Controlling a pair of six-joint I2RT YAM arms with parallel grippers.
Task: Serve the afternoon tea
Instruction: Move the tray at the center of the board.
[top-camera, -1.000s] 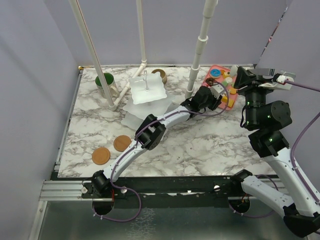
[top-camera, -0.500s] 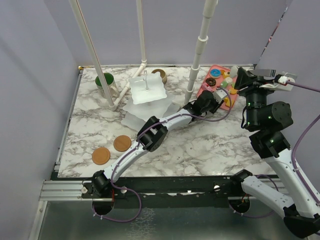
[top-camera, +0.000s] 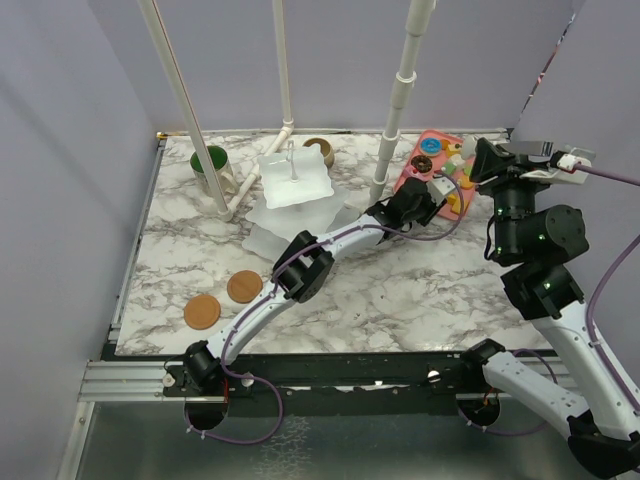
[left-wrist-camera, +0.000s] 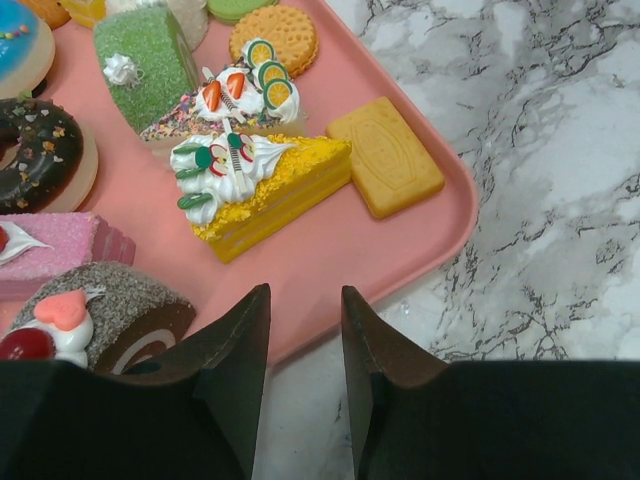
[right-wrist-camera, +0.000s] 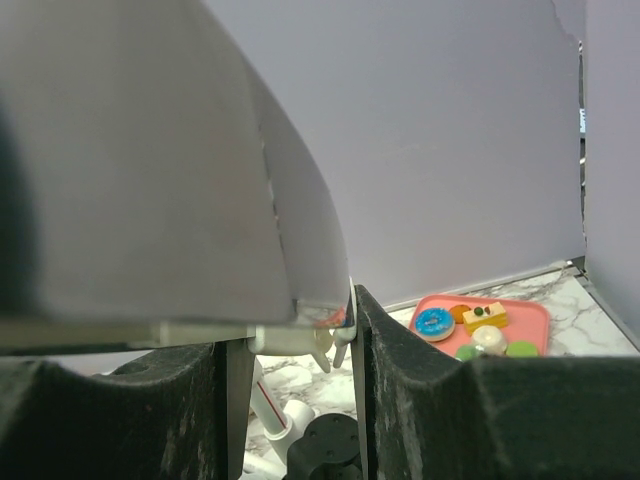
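Left claw (left-wrist-camera: 305, 300) hangs low over the near rim of the pink tray (left-wrist-camera: 425, 235), fingers a narrow gap apart, nothing between them. Dead ahead on the tray I see a yellow cake slice (left-wrist-camera: 270, 185), with a tan rectangular biscuit (left-wrist-camera: 385, 155) just beside it on the right. A chocolate roll (left-wrist-camera: 110, 310) lies close by the left finger. A chocolate donut (left-wrist-camera: 35, 165) and a green cake (left-wrist-camera: 145, 60) lie further in. All of these are on the tray, at the far right of the marble table (top-camera: 400, 290).

Right claw (top-camera: 478, 160) is raised beside the tray's right end, pinching the metal tongs (right-wrist-camera: 200, 200), which fill most of its wrist view.

White three-tier stand (top-camera: 295, 180) is far centre, well apart from the tray. Green-lined mug (top-camera: 210, 160) is far left and the tan mug (top-camera: 319, 150) is just behind the stand. Two brown coasters (top-camera: 243, 287) lie front left.
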